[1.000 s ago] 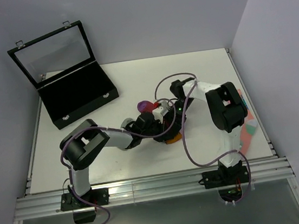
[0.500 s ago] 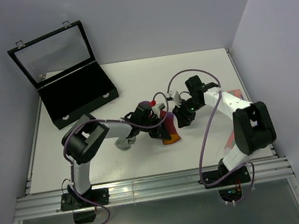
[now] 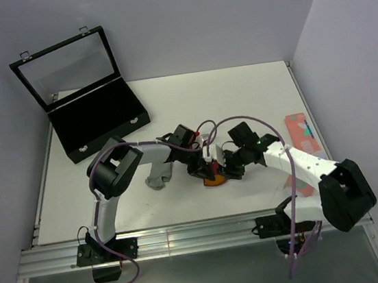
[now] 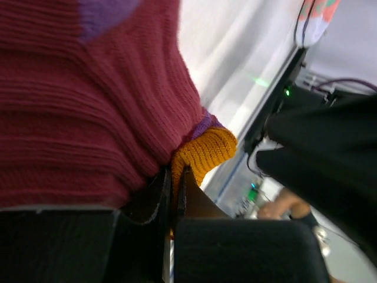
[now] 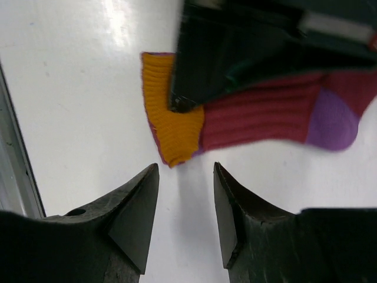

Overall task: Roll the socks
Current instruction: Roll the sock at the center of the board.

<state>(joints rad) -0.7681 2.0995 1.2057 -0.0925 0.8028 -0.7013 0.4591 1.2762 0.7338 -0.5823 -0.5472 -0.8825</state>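
- Top view: the left gripper and the right gripper meet near the middle of the white table, just above its near half. The magenta-red sock lies between them, mostly hidden by the fingers, so that only its orange cuff shows clearly. The grey sock lies crumpled just left of it, under the left forearm. An open black case sits at the far left, and a salmon-pink sock lies along the right edge.
- Left wrist view: the left gripper has its fingers pressed together, pinching the magenta-red sock where the red ribbing joins the orange cuff. A purple patch shows at the top.
- Right wrist view: the right gripper holds its fingers spread apart with only bare table between them, just short of the orange cuff. The magenta-red sock stretches to the right, running on past its purple heel, with the dark left gripper clamped on it from above.
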